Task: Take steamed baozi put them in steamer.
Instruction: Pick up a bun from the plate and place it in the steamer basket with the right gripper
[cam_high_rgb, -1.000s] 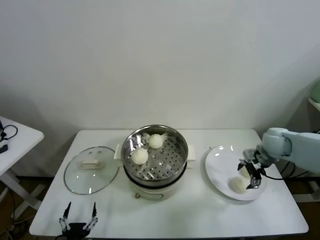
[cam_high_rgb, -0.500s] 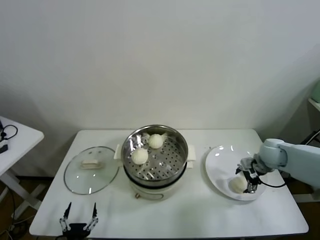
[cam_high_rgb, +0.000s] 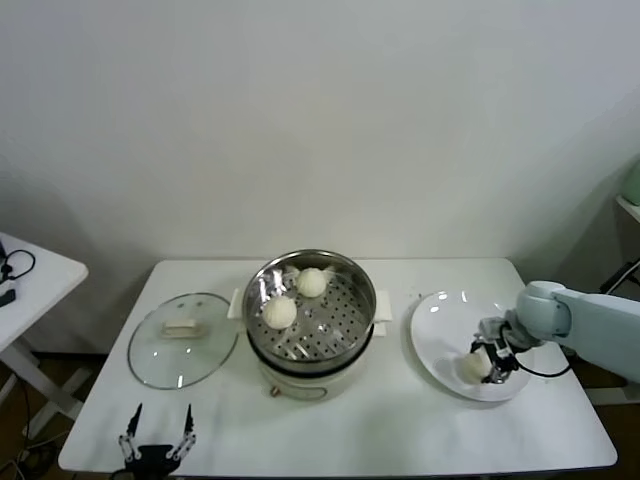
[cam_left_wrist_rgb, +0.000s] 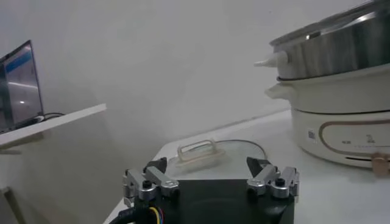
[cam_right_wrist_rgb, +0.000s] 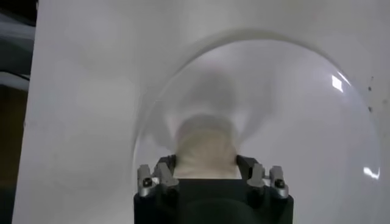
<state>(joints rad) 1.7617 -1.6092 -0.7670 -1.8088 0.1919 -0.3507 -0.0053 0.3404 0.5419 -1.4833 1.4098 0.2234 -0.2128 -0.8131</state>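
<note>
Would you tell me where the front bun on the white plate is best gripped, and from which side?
Across its widest middle, from above: the bun is a smooth dome sitting flat on the plate, so only its opposite flanks give purchase. The right gripper already straddles them that way.

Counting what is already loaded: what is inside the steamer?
Two baozi lie on the steamer's perforated floor, toward its back-left. The pot's inside beneath is hidden.

2 baozi (cam_high_rgb: 296, 297) sit in the steamer (cam_high_rgb: 311, 305), 2 baozi (cam_high_rgb: 474, 367) outside.
</note>
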